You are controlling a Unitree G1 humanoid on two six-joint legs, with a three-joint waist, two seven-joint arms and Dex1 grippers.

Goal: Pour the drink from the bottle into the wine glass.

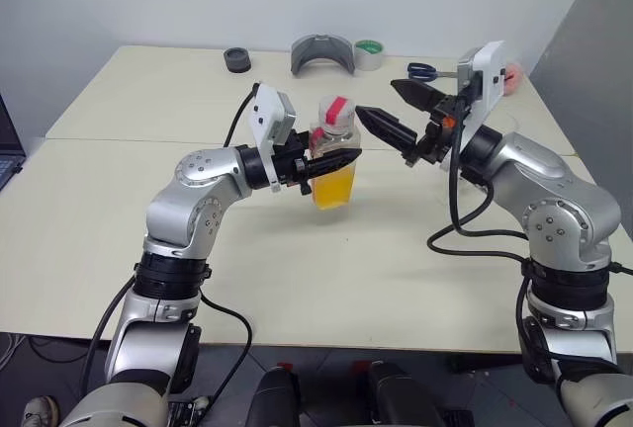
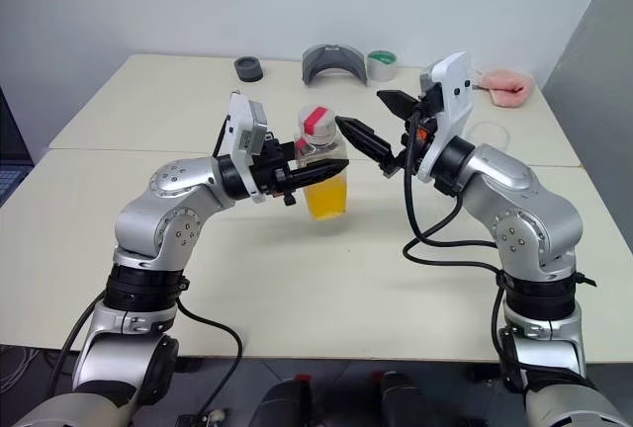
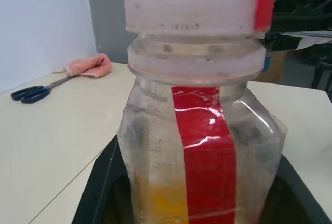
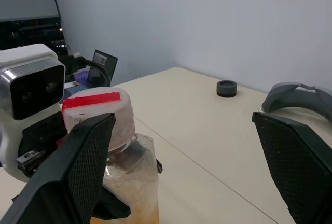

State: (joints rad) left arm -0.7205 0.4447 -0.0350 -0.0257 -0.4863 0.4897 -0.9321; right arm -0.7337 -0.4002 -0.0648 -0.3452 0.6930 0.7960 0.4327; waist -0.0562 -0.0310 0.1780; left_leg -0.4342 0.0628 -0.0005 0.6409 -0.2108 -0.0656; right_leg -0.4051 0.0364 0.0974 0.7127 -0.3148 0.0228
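Left hand (image 1: 331,161) is clamped on the bottle (image 1: 334,155), holding it upright above the surface (image 1: 148,219), cap (image 2: 316,121) on; the drink (image 1: 333,186) fills its lower part. Just right of the bottle, the right hand (image 1: 406,113) stands wide and empty, one finger (image 1: 386,127) beside the cap without touching that I can confirm. Behind the bottle lie a grey curved piece (image 1: 322,52) and tape roll (image 1: 369,52); farther right, scissors (image 1: 423,71) and a pink cloth (image 2: 504,84).
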